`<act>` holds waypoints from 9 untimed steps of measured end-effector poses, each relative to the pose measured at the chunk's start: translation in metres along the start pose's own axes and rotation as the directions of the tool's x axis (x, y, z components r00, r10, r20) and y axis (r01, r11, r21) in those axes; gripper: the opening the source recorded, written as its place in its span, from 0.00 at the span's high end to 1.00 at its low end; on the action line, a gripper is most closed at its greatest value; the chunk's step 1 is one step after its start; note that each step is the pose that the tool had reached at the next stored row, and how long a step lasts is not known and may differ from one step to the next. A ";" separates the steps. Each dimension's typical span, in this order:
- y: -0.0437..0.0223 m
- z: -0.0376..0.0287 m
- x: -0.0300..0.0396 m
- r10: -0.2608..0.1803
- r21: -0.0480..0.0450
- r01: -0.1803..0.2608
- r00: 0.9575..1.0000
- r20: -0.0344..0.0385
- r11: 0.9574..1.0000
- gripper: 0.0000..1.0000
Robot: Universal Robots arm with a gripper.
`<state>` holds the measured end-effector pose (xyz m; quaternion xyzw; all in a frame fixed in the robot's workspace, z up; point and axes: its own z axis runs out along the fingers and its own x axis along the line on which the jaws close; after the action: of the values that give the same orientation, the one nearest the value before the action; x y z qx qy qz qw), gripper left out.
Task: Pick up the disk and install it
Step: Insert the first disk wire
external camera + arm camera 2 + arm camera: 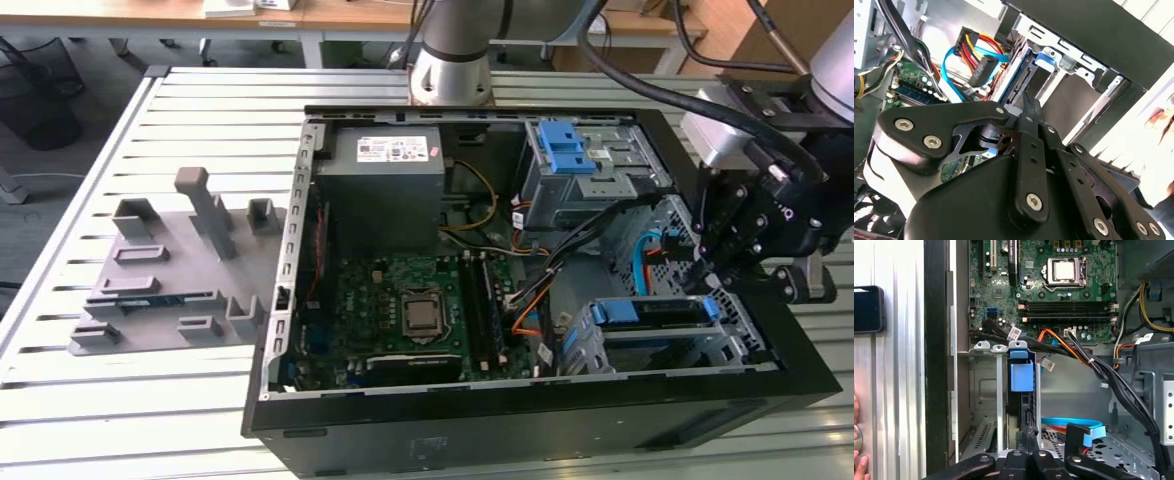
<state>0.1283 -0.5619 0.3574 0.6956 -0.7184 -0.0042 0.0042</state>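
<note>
Black disk [647, 312] in blue plastic bracket stands edgewise in grey steel cage [667, 352], exterior view's lower right; black tool [1026, 434] beside it, pinched narrow, seemingly to clear the slot.

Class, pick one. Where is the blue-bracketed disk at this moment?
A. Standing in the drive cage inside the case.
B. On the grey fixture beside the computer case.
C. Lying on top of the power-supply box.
A: in the first wrist view the disk, its blue bracket showing, stands in a slot of the drive cage, close to the gripper.
</note>
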 end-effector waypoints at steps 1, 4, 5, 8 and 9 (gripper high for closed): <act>-0.0003 -0.0002 -0.0014 0.001 0.000 -0.001 1.000 0.000 1.000 0.89; -0.0013 -0.0002 -0.0055 0.006 0.000 -0.006 1.000 0.000 1.000 0.89; -0.0018 -0.0002 -0.0064 0.006 0.000 -0.006 1.000 0.000 1.000 0.89; -0.0047 -0.0002 -0.0078 0.006 0.000 -0.006 1.000 0.000 1.000 0.89; -0.0059 -0.0002 -0.0081 0.006 0.000 -0.006 1.000 0.000 1.000 0.89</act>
<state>0.1345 -0.5540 0.3576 0.6934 -0.7205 -0.0042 0.0042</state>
